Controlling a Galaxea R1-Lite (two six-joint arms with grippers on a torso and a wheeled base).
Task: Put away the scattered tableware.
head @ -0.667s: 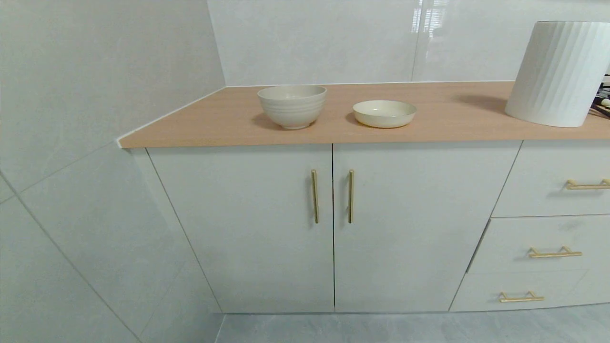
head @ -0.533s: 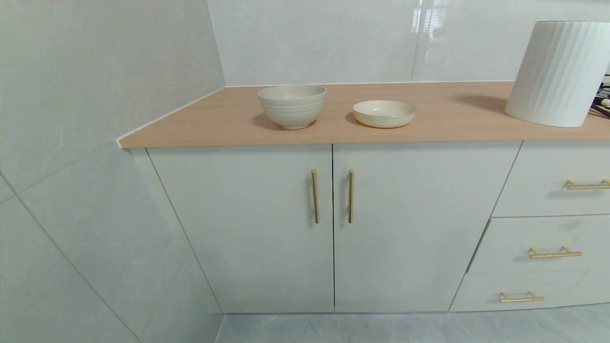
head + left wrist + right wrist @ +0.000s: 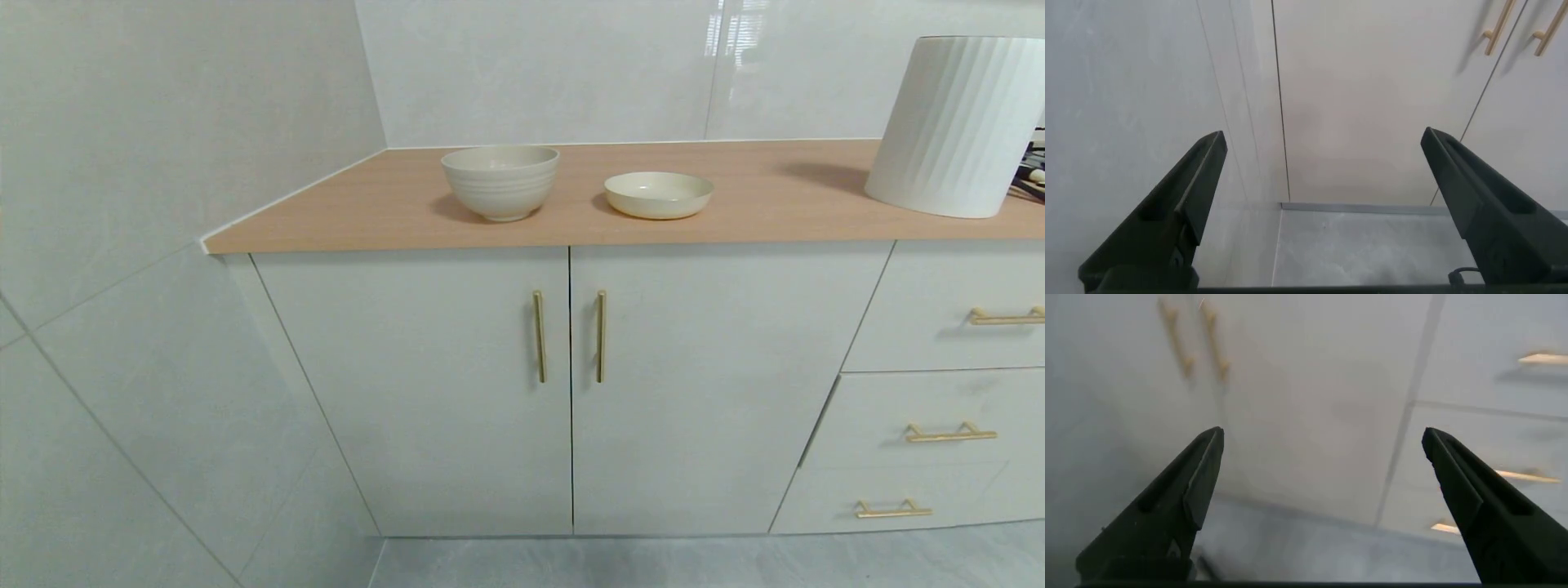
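Since nothing is gripped yet, claws: left gripper (image 3: pixel 1321 139) and right gripper (image 3: pixel 1321 434) both spread wide, low before closed cabinet doors (image 3: pixel 424 392).
Tableware: bowl (image 3: pixel 500 181) and shallow dish (image 3: pixel 658 194) toward countertop (image 3: pixel 367 212) front edge, apart.
Risk: likely nudging either off that edge; doors shut, blocking stowage.

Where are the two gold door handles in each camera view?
Head: door handles mid-picture, where the two cabinet doors meet.
Left wrist: door handles beyond the open left gripper.
Right wrist: door handles beyond the open right gripper.
Shared landmark: floor below the doors.
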